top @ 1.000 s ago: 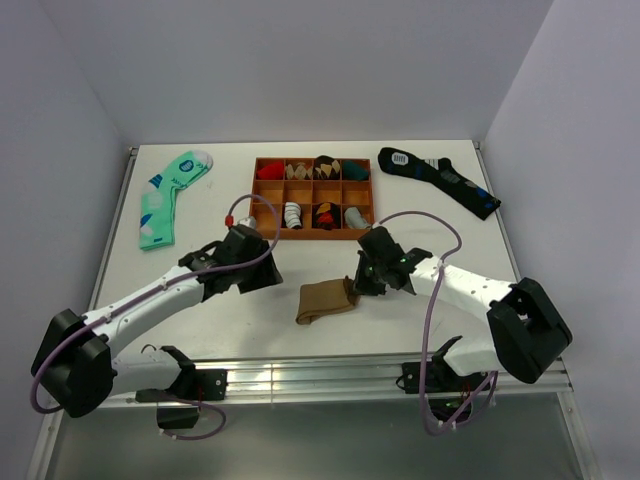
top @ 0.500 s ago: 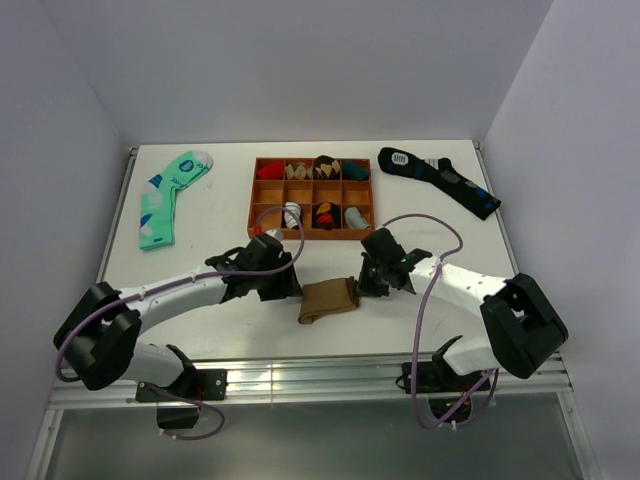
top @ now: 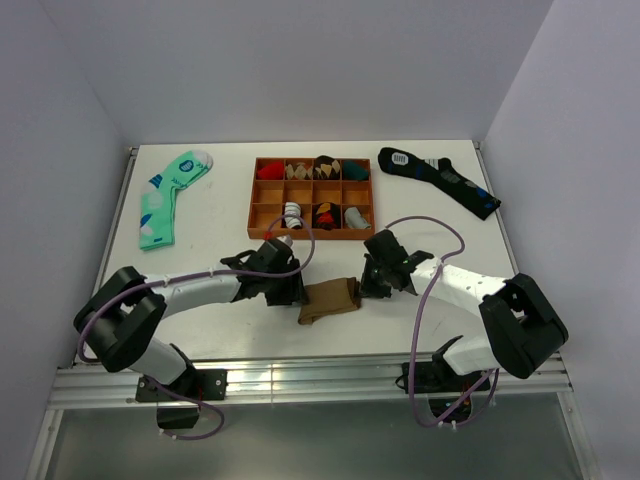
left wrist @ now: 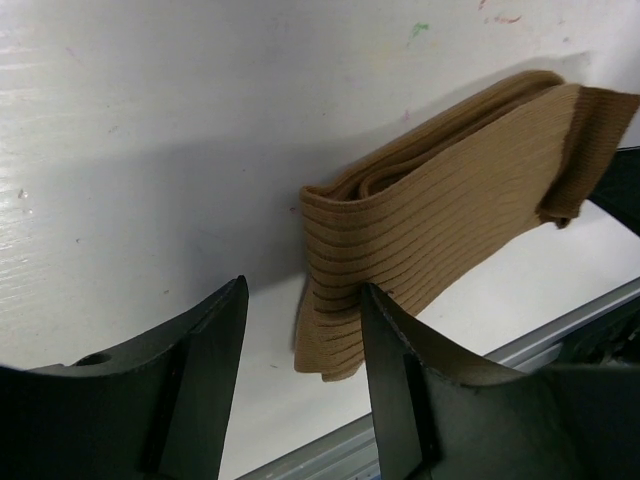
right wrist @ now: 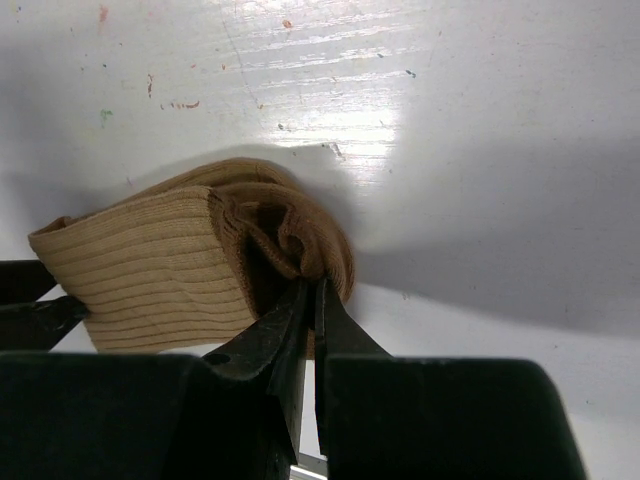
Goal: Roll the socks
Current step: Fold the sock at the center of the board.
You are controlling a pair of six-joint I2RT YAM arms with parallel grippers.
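- The tan-brown socks [top: 328,299] lie folded into a short thick bundle on the white surface [top: 215,205], on the near side of the wooden tray [top: 262,200] and between my two hands.
- The bundle's long axis runs roughly left to right. Its left end sits a little nearer the front edge than its right end.
- My right hand [top: 372,282] is at the right end. In the right wrist view, that hand [right wrist: 310,290] has its fingers pressed together with the tips biting into the bunched fold of the socks [right wrist: 170,270], so I judge it clamped on that end.
- My left hand [top: 293,292] is at the other end, just beside the bundle. In the left wrist view, that hand [left wrist: 300,320] has its fingers apart and holds nothing, and the folded left edge of the socks [left wrist: 440,240] lies right at the gap. The rest of the bundle stretches away up and to the right.
- The next move turns on this: the free end lies straight ahead of my left hand, so I judge the left hand is the one to take that edge and turn it toward the pinned end.
- A second ago my left hand was well off to the left, clear of the socks, and it has since swept in to their left end.
- My right hand and the bundle have barely shifted.
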